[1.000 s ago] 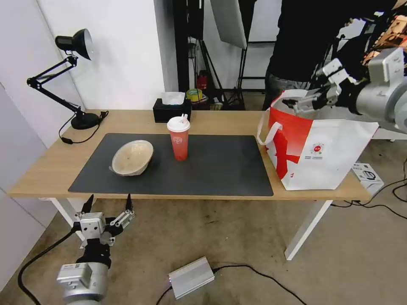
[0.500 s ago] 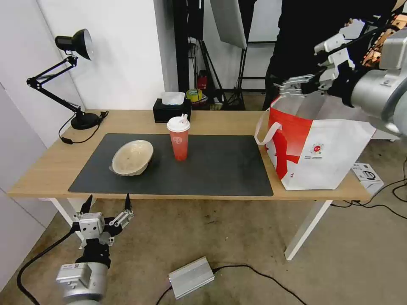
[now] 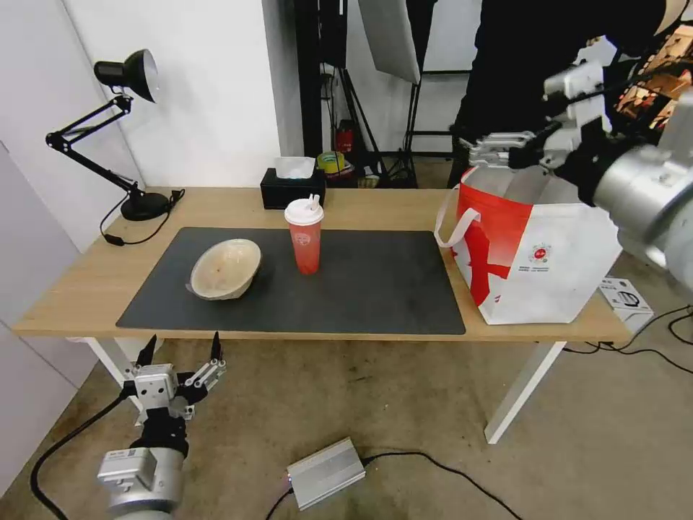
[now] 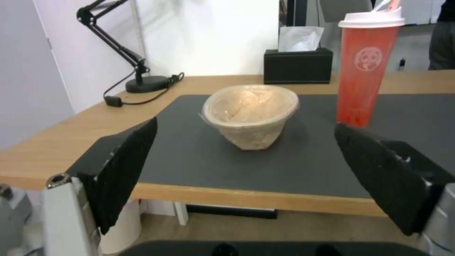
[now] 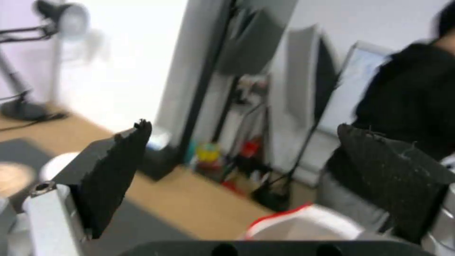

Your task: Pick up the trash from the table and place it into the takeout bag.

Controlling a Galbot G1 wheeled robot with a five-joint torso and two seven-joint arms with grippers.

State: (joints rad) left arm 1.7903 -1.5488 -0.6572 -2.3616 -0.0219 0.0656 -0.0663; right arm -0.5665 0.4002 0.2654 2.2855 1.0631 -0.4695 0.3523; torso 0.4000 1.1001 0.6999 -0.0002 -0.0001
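We take the dark grey mat (image 3: 303,282) on the long light-wood bench (image 3: 79,289) as our landmark. Below the mat's left front corner, off the bench edge, our left tool (image 3: 182,349) hangs with its fingers spread and empty. On the mat's left part a beige shallow pulp bowl (image 3: 225,269) sits tilted. Near it, toward the mat's middle, a red drink cup with white lid (image 3: 304,235) stands upright. Behind the mat rests a black tissue box (image 3: 291,189). Just right of the mat stands the white and red takeout bag (image 3: 538,253). Above its open mouth our right tool (image 3: 498,148) hovers, its fingers spread in the wrist view, gripping nothing.
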